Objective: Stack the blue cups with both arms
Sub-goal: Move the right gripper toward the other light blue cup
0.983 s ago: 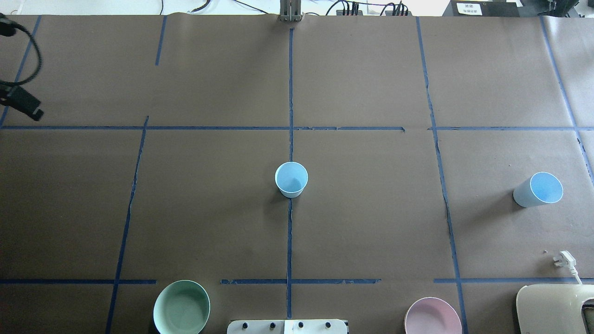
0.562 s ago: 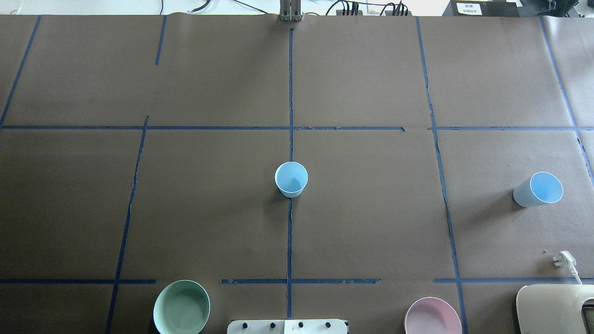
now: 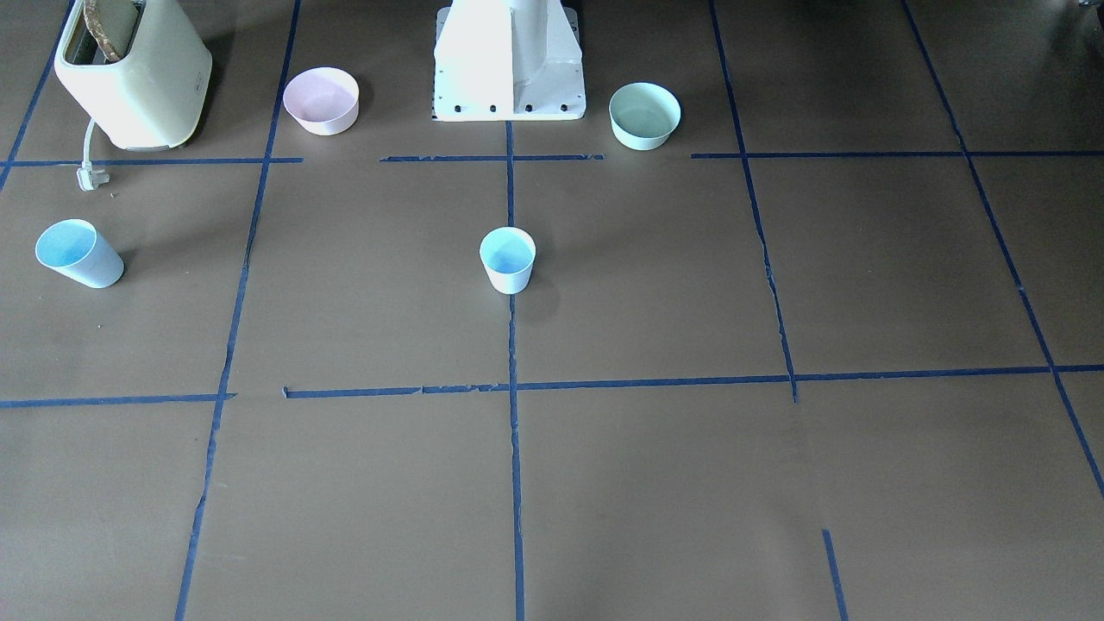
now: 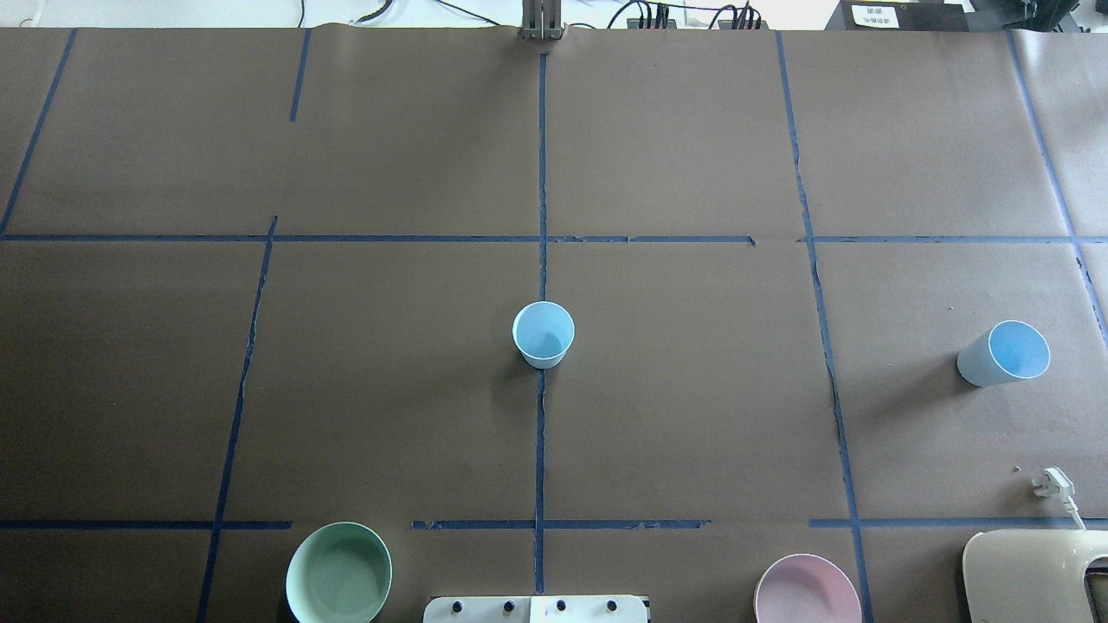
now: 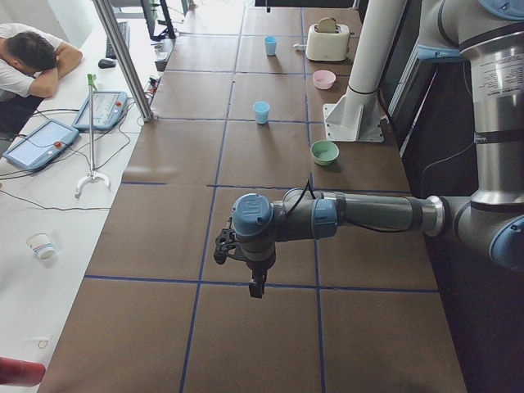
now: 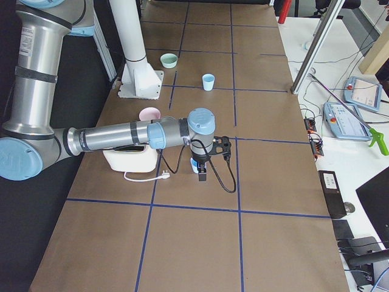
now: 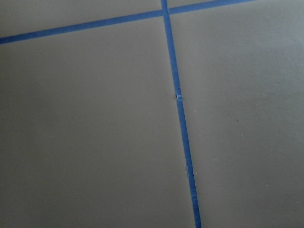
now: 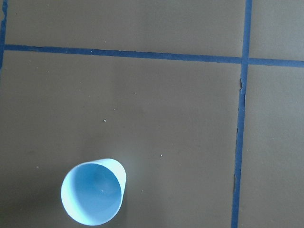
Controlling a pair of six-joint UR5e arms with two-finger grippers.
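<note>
Nearest the robot, a green bowl (image 4: 338,573) sits at 7 o'clock and a pink bowl (image 4: 807,592) at 5 o'clock from the middle cup (image 4: 544,333), with a toaster (image 4: 1030,575) at 4. Both cups stand upright on the bench (image 4: 692,389) (mouths up, long axis vertical). The second cup (image 4: 1004,353) is at 3 o'clock, well apart. The left gripper (image 5: 257,286) and right gripper (image 6: 202,173) show only from the side views, so I cannot tell their opening.

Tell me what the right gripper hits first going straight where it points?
Probably the brown paper-covered table, beside the small pale-blue plastic cup; the right gripper points down, but depth is unclear.
</note>
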